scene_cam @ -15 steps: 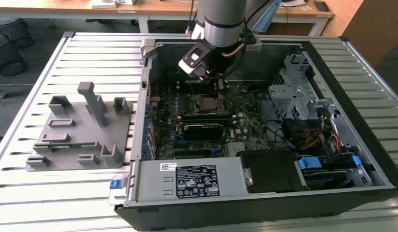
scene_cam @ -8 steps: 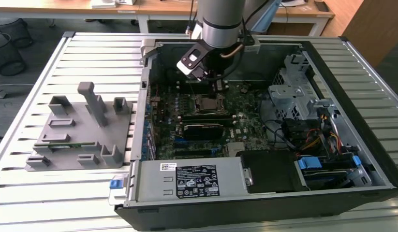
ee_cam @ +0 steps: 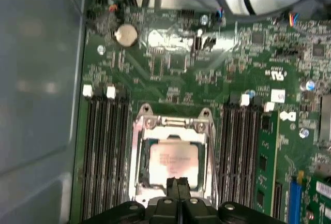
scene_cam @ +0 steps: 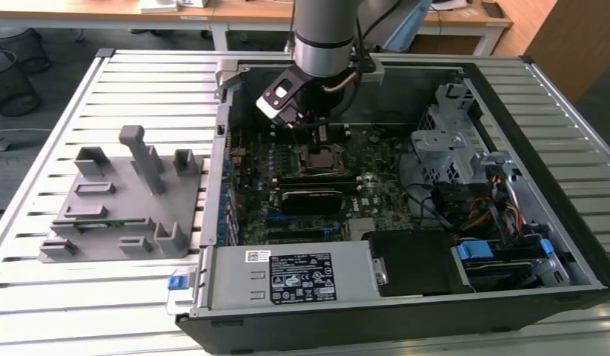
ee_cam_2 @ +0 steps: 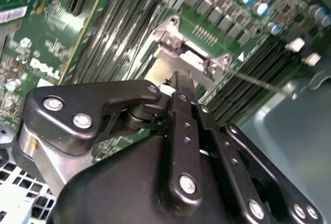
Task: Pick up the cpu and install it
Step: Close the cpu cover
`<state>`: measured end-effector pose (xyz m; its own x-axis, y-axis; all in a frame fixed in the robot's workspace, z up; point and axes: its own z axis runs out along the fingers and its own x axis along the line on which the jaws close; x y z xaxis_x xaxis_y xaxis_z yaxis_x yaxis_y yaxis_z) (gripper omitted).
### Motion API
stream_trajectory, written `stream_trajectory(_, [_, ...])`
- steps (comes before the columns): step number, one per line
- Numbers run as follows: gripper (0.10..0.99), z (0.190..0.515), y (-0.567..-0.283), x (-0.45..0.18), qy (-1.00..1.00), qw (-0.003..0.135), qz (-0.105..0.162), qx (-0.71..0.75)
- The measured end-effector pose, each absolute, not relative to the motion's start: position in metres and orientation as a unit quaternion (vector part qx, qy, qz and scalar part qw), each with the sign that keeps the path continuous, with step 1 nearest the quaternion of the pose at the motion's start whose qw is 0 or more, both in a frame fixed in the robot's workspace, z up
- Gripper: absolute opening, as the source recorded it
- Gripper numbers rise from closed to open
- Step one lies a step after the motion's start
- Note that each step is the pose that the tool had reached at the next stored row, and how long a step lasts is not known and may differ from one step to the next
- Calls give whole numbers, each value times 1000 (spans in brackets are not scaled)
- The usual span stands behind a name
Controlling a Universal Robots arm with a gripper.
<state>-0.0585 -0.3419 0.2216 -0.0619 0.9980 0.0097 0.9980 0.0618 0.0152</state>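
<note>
Exterior view, going from its left to its right: a grey fixture block [scene_cam: 121, 204] with upright posts sits on the slatted worktop [scene_cam: 47, 311], well apart from the work; next comes the open computer case [scene_cam: 542, 245] lying on its side with the green motherboard [scene_cam: 379, 189] facing up; the arm [scene_cam: 330, 33] drops in from above over the far part of the board, leaning slightly, with the claw [scene_cam: 307, 124] just above the socket [scene_cam: 319, 157]. In the first wrist view the cpu [ee_cam: 173, 163] already lies flat inside the metal-framed socket [ee_cam: 138, 146], silvery top up, seated square between the two banks of memory slots [ee_cam: 106, 157]. It is square, so no long axis matters; its edges run parallel with the socket frame. The claw [ee_cam: 178, 185] is right at the chip's near edge, so the cpu lies directly below and just ahead of the tips. The fingers [ee_cam: 172, 184] look pressed together, with only a thin seam between them and nothing pinched. In the second wrist view the claw [ee_cam_2: 181, 81] points steeply down at the socket frame [ee_cam_2: 173, 38], tip close over the pale chip area, touching or just off it: cannot tell which. The socket's load plate looks open. Judgement: the chip is placed and the claw is at or near the surface, empty.
</note>
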Motion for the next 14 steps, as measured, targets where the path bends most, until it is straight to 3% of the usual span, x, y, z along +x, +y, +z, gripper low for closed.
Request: stream_trajectory(14, [106,204,-341,-64,729,2,9,685])
